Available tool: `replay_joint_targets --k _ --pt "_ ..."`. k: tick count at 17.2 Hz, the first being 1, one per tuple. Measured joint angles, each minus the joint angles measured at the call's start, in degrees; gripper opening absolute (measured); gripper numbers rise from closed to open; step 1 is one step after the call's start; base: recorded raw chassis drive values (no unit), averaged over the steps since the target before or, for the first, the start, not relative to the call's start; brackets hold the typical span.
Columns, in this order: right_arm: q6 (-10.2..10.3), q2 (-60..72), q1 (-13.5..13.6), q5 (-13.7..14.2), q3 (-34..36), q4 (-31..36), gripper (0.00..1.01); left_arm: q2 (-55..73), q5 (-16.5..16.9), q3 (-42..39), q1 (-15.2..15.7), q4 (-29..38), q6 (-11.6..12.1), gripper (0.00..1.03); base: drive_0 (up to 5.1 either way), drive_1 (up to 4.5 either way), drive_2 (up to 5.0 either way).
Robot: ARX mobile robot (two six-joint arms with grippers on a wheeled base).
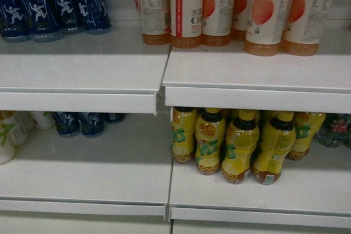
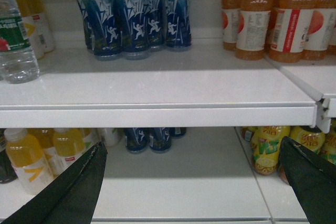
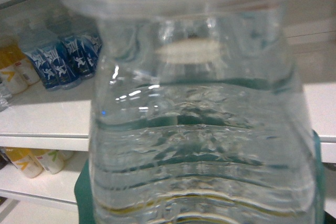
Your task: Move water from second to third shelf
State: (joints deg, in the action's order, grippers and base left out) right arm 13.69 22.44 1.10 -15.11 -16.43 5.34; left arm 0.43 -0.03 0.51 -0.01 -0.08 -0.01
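Note:
A clear ribbed water bottle (image 3: 202, 129) fills the right wrist view, white cap at the top and dark green label edges low at both sides. It hangs in front of the shelves, and my right gripper is shut on it with its fingers hidden behind it. Another water bottle (image 2: 16, 40) with a green label stands at the left end of the upper shelf (image 2: 157, 114). My left gripper (image 2: 191, 182) is open and holds nothing, facing a bare stretch of the lower shelf (image 2: 178, 187). Neither gripper shows in the head view.
Blue-labelled bottles (image 2: 134, 19) and orange drink bottles (image 1: 230, 9) stand on the upper shelf. Yellow lemon tea bottles (image 1: 236, 143) crowd the lower shelf on the right, and yellow juice bottles (image 2: 26, 156) sit on the left. More green-labelled bottles (image 1: 334, 130) sit at the far right.

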Motion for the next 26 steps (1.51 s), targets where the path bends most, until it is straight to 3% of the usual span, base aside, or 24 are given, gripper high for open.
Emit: replay_joint_targets --k 26 --pt "0.0 0.1 0.0 0.0 0.0 -0.1 0.43 0.0 0.0 0.0 0.0 -0.1 0.0 0.98 -4.9 2.65 2.3"
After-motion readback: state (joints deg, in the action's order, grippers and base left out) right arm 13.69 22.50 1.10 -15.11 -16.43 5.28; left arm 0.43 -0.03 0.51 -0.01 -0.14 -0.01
